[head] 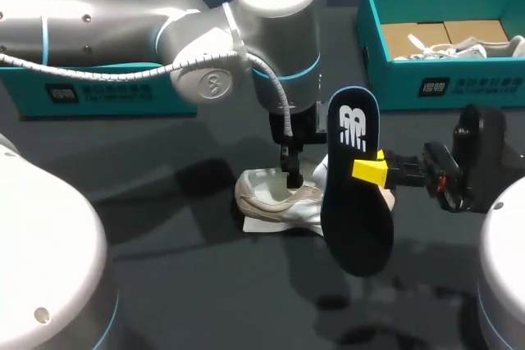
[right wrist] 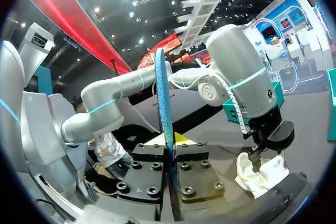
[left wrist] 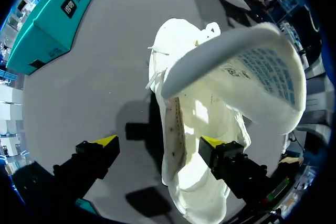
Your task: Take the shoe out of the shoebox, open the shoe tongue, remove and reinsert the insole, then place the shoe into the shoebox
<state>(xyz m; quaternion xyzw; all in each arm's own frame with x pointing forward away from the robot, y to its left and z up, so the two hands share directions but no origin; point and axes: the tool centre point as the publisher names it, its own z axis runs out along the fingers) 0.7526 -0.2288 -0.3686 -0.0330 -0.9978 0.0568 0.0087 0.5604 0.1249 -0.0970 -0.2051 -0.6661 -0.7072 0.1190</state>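
A white shoe (head: 275,206) stands upright on the dark table. My left gripper (head: 294,176) points down into it, open; in the left wrist view the shoe's (left wrist: 194,129) side wall stands between the spread fingers (left wrist: 157,142), one finger in the air outside. My right gripper (head: 373,171) is shut on the dark insole (head: 357,202), held upright just right of the shoe. The pale tongue (left wrist: 252,72) hangs over the shoe. In the right wrist view the insole (right wrist: 164,108) stands edge-on between the shut fingers (right wrist: 170,148), with the shoe (right wrist: 260,174) beyond.
An open teal shoebox (head: 385,63) stands at the back right, with cardboard and another white shoe (head: 459,48) inside. A second teal box (head: 98,88) stands at the back left, behind my left arm.
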